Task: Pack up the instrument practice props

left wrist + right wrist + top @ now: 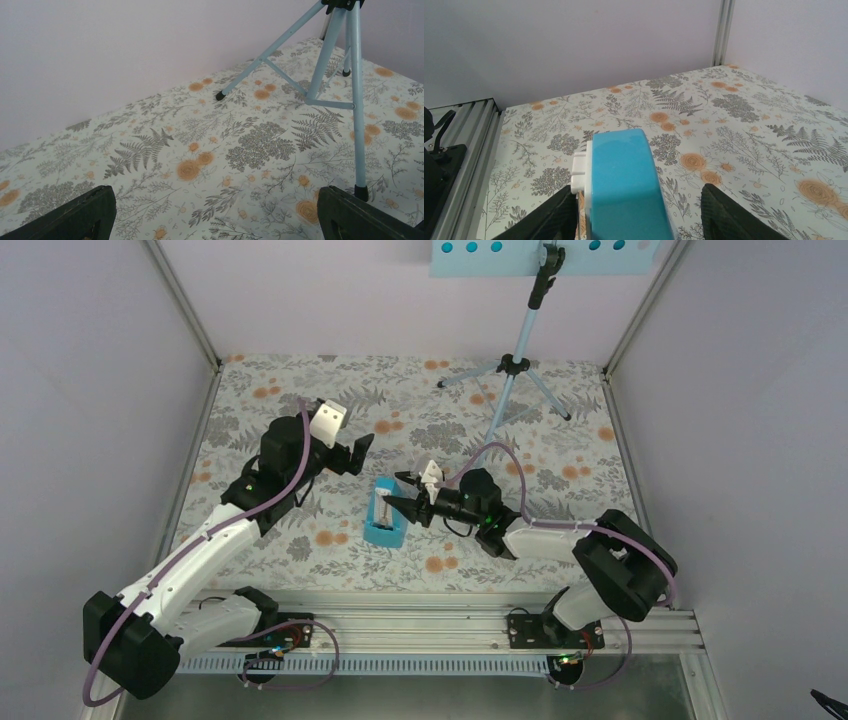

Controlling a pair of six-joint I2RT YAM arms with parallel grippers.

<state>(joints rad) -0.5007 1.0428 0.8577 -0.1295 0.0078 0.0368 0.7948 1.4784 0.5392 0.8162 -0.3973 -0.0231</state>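
right pincer (639, 212) astride metronome (624, 180), gap seemingly either side

Light blue music stand (512, 365), bright blue metronome (384, 525), grey-and-orange floral tablecloth (290, 400)

Both arms (200, 550) show white links (545, 538), black joints (130, 640), looping purple cables (497, 447).

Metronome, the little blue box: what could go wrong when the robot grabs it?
The metronome sits off-centre in the open right gripper, nearer one finger, so closing might shove or tip it. The music stand stands on thin legs ahead of the open left gripper; a bump might topple it.
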